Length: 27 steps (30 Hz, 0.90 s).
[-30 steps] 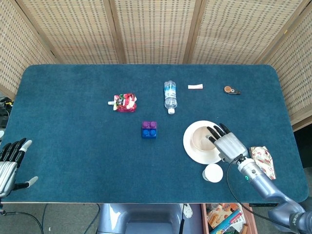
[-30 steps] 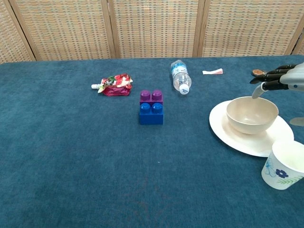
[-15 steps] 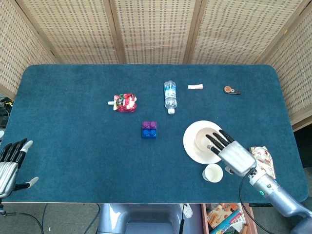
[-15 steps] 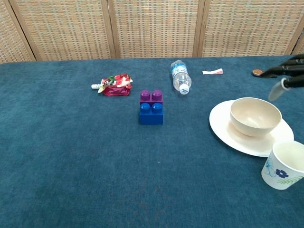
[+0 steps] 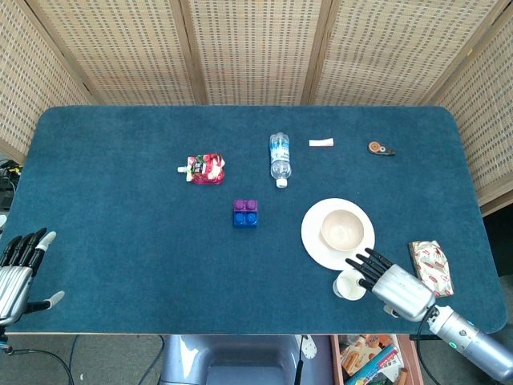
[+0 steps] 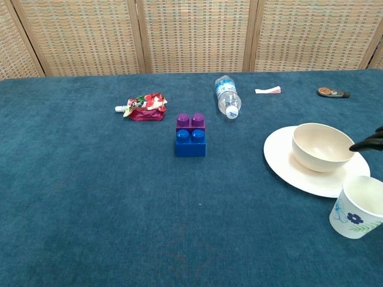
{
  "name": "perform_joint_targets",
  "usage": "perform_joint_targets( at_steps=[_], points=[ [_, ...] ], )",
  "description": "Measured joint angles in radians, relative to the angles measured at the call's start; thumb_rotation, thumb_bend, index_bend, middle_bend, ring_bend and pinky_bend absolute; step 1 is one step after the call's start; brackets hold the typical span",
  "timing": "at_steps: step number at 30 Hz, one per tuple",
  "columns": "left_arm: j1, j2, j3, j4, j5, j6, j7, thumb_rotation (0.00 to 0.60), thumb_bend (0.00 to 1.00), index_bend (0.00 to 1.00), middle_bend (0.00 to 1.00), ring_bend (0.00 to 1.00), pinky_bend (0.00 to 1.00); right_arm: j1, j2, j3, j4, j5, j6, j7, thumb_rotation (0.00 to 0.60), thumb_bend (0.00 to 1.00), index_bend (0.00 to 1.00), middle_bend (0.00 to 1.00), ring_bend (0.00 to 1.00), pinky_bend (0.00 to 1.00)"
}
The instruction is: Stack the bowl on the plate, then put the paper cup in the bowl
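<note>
A cream bowl (image 5: 343, 229) (image 6: 322, 146) sits upright on the white plate (image 5: 315, 239) (image 6: 286, 166), toward its right side. The paper cup (image 5: 350, 285) (image 6: 359, 208), white with a blue flower, stands on the table just in front of the plate. My right hand (image 5: 389, 281) hovers open beside the cup on its right, fingers spread over it; only its dark fingertips (image 6: 369, 142) show at the right edge of the chest view. My left hand (image 5: 16, 269) hovers open at the table's near left corner, holding nothing.
A blue and purple block (image 5: 245, 213) stands left of the plate. A water bottle (image 5: 279, 158), a red pouch (image 5: 205, 169), a white strip (image 5: 321, 143) and a small dark object (image 5: 379, 148) lie further back. A patterned packet (image 5: 430, 266) lies near the right edge.
My right hand has pulled back from over the bowl toward the near table edge, ending beside the paper cup. The bowl has shifted slightly right on the plate. The left hand has not moved.
</note>
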Motion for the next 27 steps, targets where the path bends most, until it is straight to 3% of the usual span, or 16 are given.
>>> perform_joint_targets(
  at_steps=[11,22,27],
  points=[
    [-0.004,0.001,-0.001,0.001,-0.008,-0.01,0.001,0.6,0.0,0.0,0.0,0.0,0.0,-0.009,-0.08,-0.001,0.107,-0.007,0.018,0.054,0.6,0.16,0.39,0.0,0.0,0.0],
    [-0.004,0.001,-0.001,-0.003,-0.011,-0.012,0.001,0.6,0.0,0.0,0.0,0.0,0.0,0.001,-0.147,0.004,0.163,0.003,0.01,0.105,0.6,0.38,0.54,0.0,0.0,0.0],
    [-0.005,0.002,-0.001,-0.004,-0.013,-0.014,0.002,0.6,0.0,0.0,0.0,0.0,0.0,0.004,-0.164,-0.001,0.174,0.0,0.009,0.122,0.6,0.4,0.59,0.0,0.0,0.0]
  ],
)
